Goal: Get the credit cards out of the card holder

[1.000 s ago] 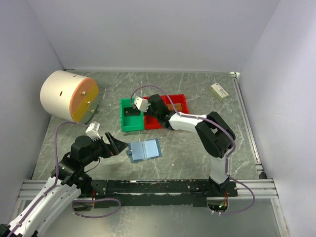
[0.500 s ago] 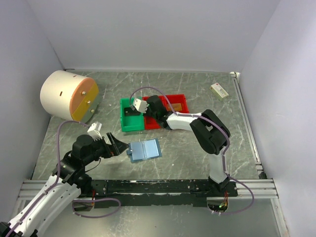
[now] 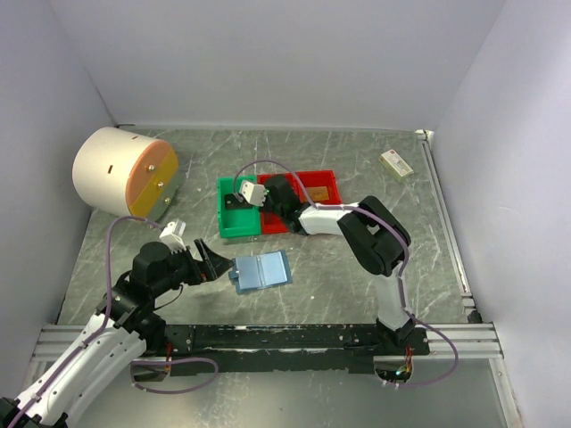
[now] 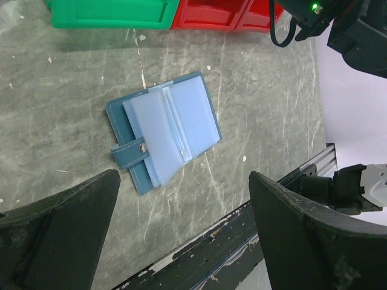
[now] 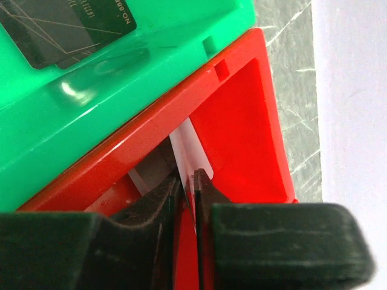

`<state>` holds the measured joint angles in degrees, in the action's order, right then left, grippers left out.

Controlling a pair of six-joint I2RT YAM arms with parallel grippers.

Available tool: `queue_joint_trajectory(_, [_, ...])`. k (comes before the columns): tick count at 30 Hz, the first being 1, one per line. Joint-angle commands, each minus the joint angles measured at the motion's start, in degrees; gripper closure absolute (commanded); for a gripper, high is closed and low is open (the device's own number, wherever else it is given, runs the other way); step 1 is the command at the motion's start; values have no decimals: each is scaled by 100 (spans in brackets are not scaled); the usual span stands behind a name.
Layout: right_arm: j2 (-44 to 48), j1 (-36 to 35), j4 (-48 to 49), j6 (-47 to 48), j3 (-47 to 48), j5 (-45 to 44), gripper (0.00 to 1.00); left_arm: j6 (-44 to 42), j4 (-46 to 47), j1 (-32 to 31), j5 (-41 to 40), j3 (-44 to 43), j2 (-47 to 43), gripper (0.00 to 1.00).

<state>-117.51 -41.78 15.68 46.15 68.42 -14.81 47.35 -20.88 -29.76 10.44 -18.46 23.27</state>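
Card holder (image 4: pixel 163 130) lies open on table (image 4: pixel 272 90), just ahead of left gripper (image 4: pixel 184 181), jaws wide, empty. Right gripper (image 5: pixel 187 184), jaws nearly closed, has white card (image 5: pixel 188 148) edge-on loose between them in red bin (image 5: pixel 242 121); dark card (image 5: pixel 66 24) in green bin (image 5: pixel 121 90).

Lower left, top view: black two-finger left gripper (image 3: pixel 223 267), jaws spread wide. Wrist view, lower centre: right gripper (image 5: pixel 187 181) slightly parted around thin white card (image 5: pixel 186 142).

Table (image 3: pixel 326 272) open around card holder (image 3: pixel 260 271), bins (image 3: pixel 234 225) seemingly apart
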Motion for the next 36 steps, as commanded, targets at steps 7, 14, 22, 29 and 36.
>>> queue_joint_trajectory(7, [499,37,332,27,-302,175,67,-95,237,40,113,-86,47,1])
queue_joint_trajectory(14, [686,54,83,-1,-342,271,63,-121,249,47,192,-92,149,1])
queue_joint_trajectory(22, [582,65,-111,-163,-314,440,62,-120,281,44,224,-77,229,1])
queue_joint_trajectory(29, [653,66,130,-341,-373,211,61,-104,308,43,233,-42,264,1])
queue_joint_trajectory(36, [1141,71,-838,-2889,177,125,63,-86,314,41,210,-38,297,1])
